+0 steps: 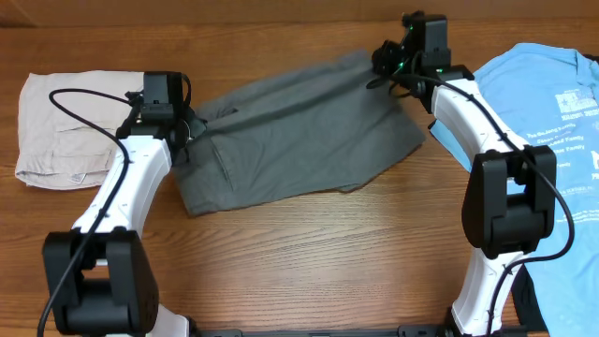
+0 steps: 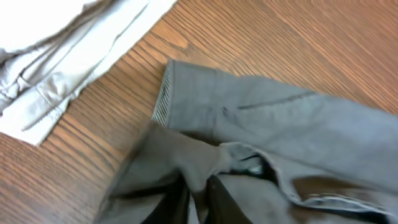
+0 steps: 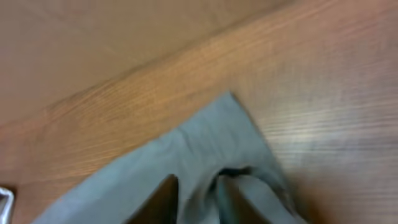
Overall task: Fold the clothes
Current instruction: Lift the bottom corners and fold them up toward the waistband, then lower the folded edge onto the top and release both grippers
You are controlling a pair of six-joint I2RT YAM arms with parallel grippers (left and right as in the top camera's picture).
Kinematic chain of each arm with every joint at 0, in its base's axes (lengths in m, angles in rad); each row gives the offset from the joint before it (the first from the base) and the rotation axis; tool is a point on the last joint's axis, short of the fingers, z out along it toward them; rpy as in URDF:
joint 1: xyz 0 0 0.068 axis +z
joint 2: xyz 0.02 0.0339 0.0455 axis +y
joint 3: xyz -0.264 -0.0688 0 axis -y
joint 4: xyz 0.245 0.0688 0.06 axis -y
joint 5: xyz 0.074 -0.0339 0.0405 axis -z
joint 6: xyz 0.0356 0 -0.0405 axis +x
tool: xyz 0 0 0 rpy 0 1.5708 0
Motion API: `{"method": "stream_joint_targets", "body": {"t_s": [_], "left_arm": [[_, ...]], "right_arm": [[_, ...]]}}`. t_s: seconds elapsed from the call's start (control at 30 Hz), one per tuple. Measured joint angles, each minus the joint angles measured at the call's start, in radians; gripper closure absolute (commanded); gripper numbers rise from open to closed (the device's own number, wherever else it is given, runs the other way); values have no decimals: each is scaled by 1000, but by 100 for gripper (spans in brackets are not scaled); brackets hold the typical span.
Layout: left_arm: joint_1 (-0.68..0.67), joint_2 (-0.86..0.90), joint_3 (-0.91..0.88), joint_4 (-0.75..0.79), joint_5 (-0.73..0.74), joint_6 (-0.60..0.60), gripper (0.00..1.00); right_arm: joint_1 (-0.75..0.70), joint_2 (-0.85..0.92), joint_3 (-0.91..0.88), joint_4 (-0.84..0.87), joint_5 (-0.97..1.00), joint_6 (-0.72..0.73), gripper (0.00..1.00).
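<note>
The left gripper [image 2: 199, 190] pinches the dark grey shorts [image 1: 299, 131], the right gripper [image 3: 198, 186] straddles the far corner (clamped or not, unclear), likely to stretch them flat.

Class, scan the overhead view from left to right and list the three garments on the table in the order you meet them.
beige shorts → grey shorts → blue T-shirt

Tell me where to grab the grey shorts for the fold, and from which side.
Probably the two end corners of the grey shorts: the waistband corner for the left gripper, the pointed corner for the right gripper, each from above. Both corners are already raised off the table, with the cloth draped between them.
</note>
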Motion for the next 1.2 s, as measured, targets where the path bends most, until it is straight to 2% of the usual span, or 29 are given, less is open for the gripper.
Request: {"method": "stream_joint_targets", "body": {"t_s": [0.03,0.07,0.1,0.13,0.17,0.2,0.27,0.33,0.37,0.4,0.43,0.47,0.5,0.53,0.63,0.73,0.93,1.2], "left_arm": [[0,11,0,15,-6,1,64],[0,22,0,34,-13,9,48],[0,31,0,56,-19,14,46],[0,40,0,82,-23,31,42],[0,45,1,98,-27,58,32],[0,46,5,95,-29,90,28],[0,45,33,67,-35,146,22],[0,42,88,9,-38,192,29],[0,34,114,-20,-37,208,45],[-2,16,147,-56,-32,224,70],[-2,3,164,-73,-23,238,88],[-7,-19,187,-98,5,247,96],[-9,-38,199,-116,33,252,96],[-15,-59,211,-135,78,260,96],[-50,-86,220,-173,187,271,96],[-103,-58,210,-184,253,273,96],[-174,73,183,-182,297,274,96],[-186,248,180,-119,306,274,96]], "right_arm": [[-2,0,0,6,5,-4,43],[-4,0,1,11,9,-8,40],[-5,0,1,19,10,-10,37],[-6,0,1,29,12,-14,29],[-8,0,1,35,7,-21,22],[-9,0,2,35,-7,-38,16],[-11,0,11,5,-50,-78,10],[-17,-3,27,-51,-104,-111,12],[-19,-7,30,-82,-129,-124,19],[-24,-16,32,-120,-156,-138,33],[-28,-26,32,-160,-175,-142,57],[-32,-40,34,-207,-190,-145,78],[-39,-58,35,-259,-204,-148,91],[-43,-72,37,-301,-209,-151,96],[-53,-104,43,-415,-208,-155,96],[-54,-104,43,-460,-189,-161,96],[-50,-41,34,-453,-92,-167,96],[-50,82,10,-518,11,-171,96]]}}
